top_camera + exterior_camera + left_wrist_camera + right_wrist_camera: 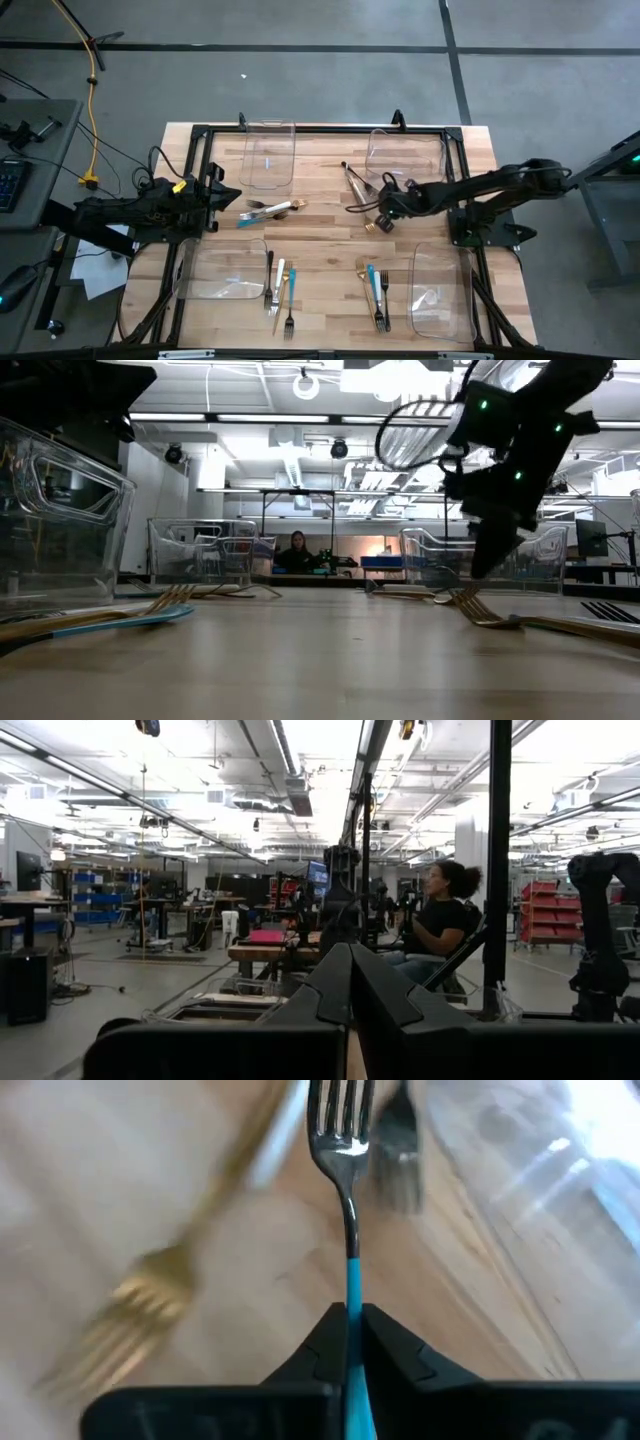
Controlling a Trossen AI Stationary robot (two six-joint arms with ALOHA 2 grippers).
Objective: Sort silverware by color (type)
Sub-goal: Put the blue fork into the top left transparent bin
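My right gripper (384,206) is over the table's middle right, shut on a teal-handled fork (344,1170) with steel tines. A gold fork (140,1305) lies blurred on the wood beside it and also shows as a gold fork (490,615) in the low view. Other silverware lies flat in groups: a mixed pile (270,210) by the left arm, dark pieces (358,182) near the far right bin, and two rows at the near side (278,285) (376,295). My left gripper (228,196) waits shut at the table's left, pointing level (350,975). My right gripper pinches the fork's teal handle (352,1295) between its two fingers. The fork runs in line with the fingers and sticks out ahead of them, tines (340,1110) foremost. Whether the tines touch the table cannot be told.
Clear plastic bins stand at the corners of the work area: far left (270,155), far right (405,152), near left (225,272), near right (440,292). A black frame (320,130) edges the table. A person (440,915) sits in the room beyond.
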